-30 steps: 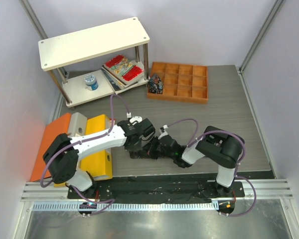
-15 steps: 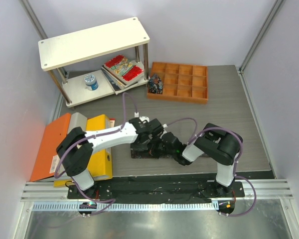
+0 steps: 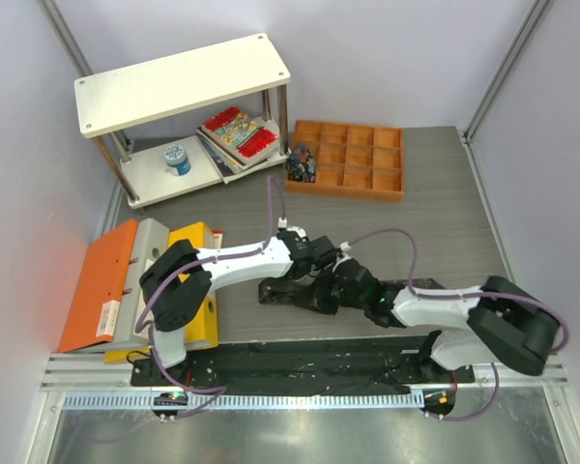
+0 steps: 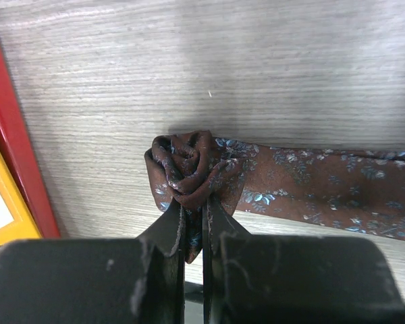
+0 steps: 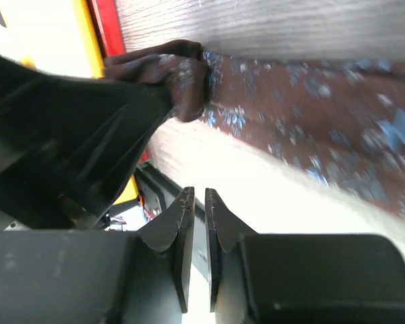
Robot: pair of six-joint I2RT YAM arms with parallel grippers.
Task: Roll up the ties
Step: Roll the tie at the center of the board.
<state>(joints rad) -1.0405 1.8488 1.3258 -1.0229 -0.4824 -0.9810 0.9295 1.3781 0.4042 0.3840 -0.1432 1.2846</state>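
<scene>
Right of my left gripper (image 4: 193,208), my right gripper (image 5: 197,194) sits close; binders (image 4: 17,148) wall its left; table (image 4: 256,61) ahead lies open.

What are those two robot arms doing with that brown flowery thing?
It's a tie, and they are rolling it up. The left gripper pinches the rolled end, a small bundle on the grey table. The rest of the tie lies flat, not yet rolled. The right gripper sits close beside it, fingers nearly together, holding nothing.
</scene>
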